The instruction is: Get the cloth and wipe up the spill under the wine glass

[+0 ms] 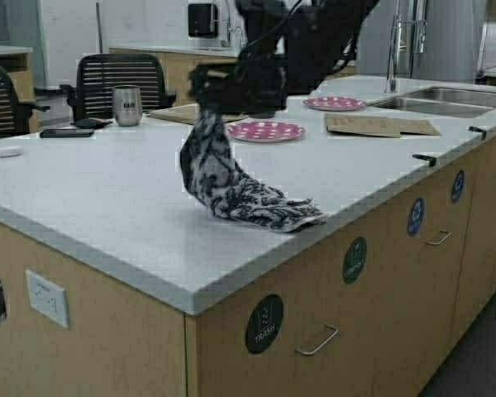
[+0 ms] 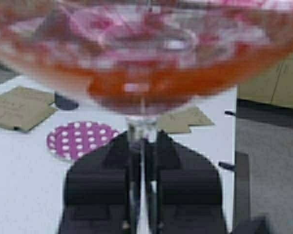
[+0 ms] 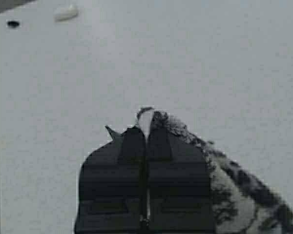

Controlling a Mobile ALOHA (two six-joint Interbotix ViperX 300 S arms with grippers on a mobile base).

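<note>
The cloth [image 1: 231, 186], white-grey with a black floral print, hangs from my right gripper [image 1: 208, 106] over the middle of the white counter [image 1: 99, 190]. Its lower end lies bunched on the surface near the front edge. In the right wrist view the right gripper [image 3: 146, 129] is shut on a corner of the cloth [image 3: 239, 195]. In the left wrist view my left gripper [image 2: 142, 141] is shut on the stem of the wine glass [image 2: 136, 58], whose bowl of pink liquid fills the picture above the fingers. I cannot make out the glass or a spill in the high view.
Two pink polka-dot plates [image 1: 264, 131] [image 1: 335, 103] and tan paper mats [image 1: 380, 126] lie behind the cloth. A steel tumbler [image 1: 127, 105] and a dark phone [image 1: 66, 132] sit at the far left, a sink [image 1: 446, 99] at the far right. Chairs [image 1: 120, 78] stand beyond the counter.
</note>
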